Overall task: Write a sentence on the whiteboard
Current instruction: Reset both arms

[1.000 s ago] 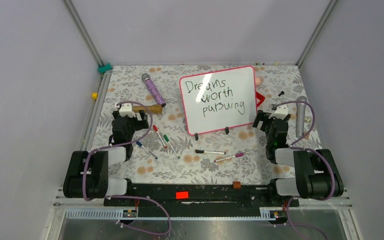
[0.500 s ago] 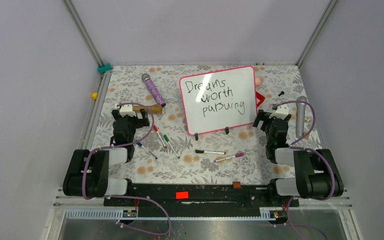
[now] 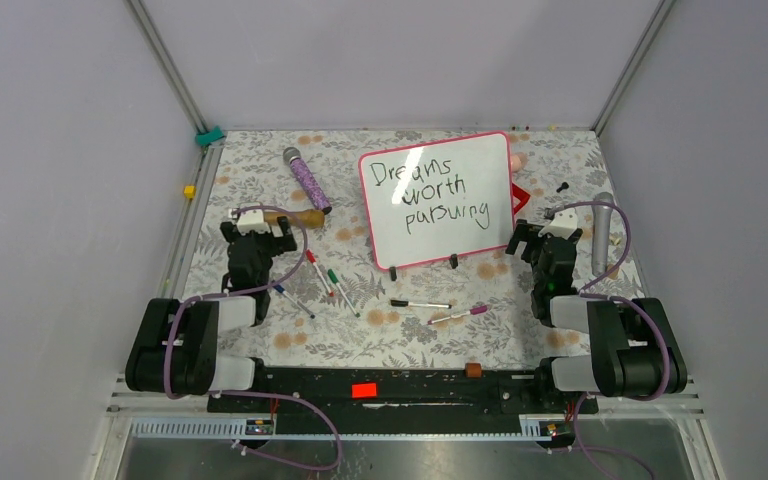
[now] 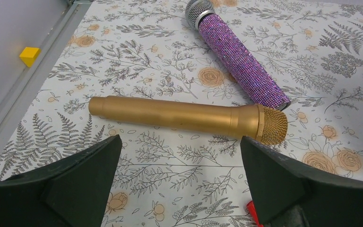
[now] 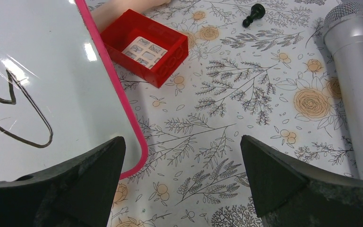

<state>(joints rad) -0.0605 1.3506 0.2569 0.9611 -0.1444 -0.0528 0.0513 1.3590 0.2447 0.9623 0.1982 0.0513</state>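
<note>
Top external view: a large glossy white whiteboard with a thin pink-red frame [image 3: 438, 198] stands on two small black feet at the far middle of the flower-printed table [image 3: 250, 165], leaning back so its face meets the arms. The sentence [image 3: 430, 190] "Dreams worth pursuing" fills it in black handwriting (three lines). The left gripper [image 3: 258, 228] hovers near a gold microphone [image 4: 184, 117], and the right gripper [image 3: 535, 235] sits beside the board's right edge. Both have jaws spread wide and hold nothing, so the writing looks finished. Thin marker pens [image 3: 420, 303] lie loose between the arms.
</note>
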